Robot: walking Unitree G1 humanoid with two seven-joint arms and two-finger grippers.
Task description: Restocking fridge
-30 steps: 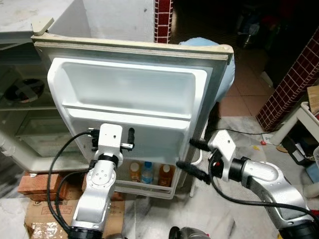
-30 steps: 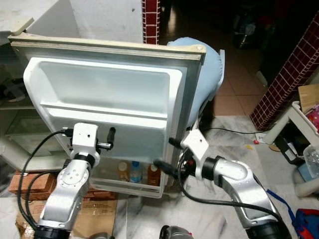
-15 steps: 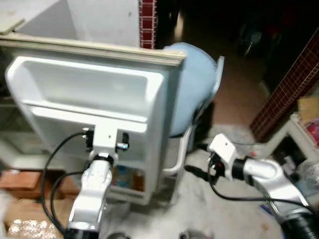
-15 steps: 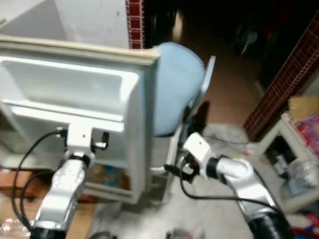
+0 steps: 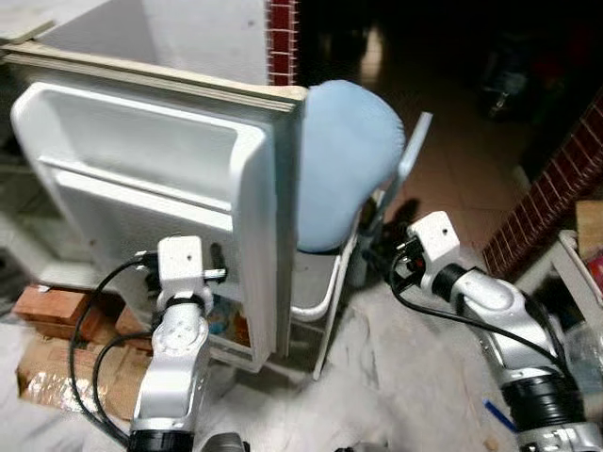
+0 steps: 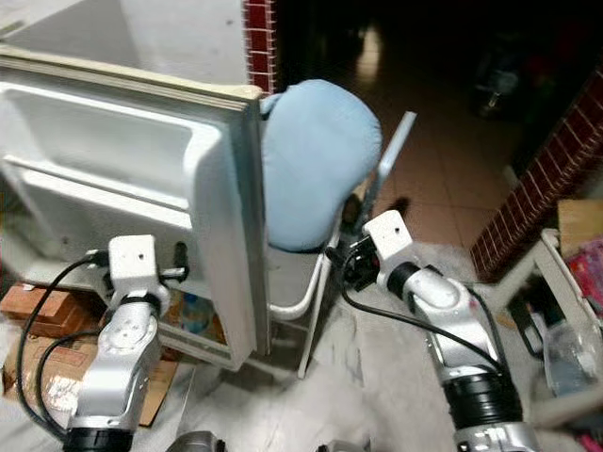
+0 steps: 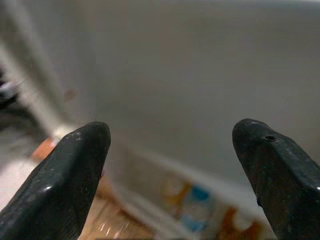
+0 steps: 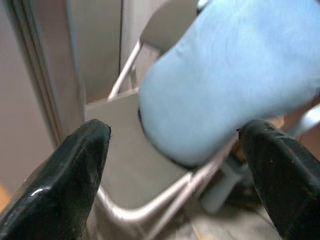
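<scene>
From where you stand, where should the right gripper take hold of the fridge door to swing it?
Probably the door's free vertical edge, pinched across its thickness from the chair side. That edge faces the open right gripper and stands bare above the seat; the blue cushion crowds the upper part, so go low.

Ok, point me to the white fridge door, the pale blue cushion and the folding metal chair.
white fridge door [image 5: 141, 141], left eye view, inner liner.
pale blue cushion [image 5: 344, 160], left eye view, its middle.
folding metal chair [image 8: 125, 165], right wrist view, grey seat.
</scene>
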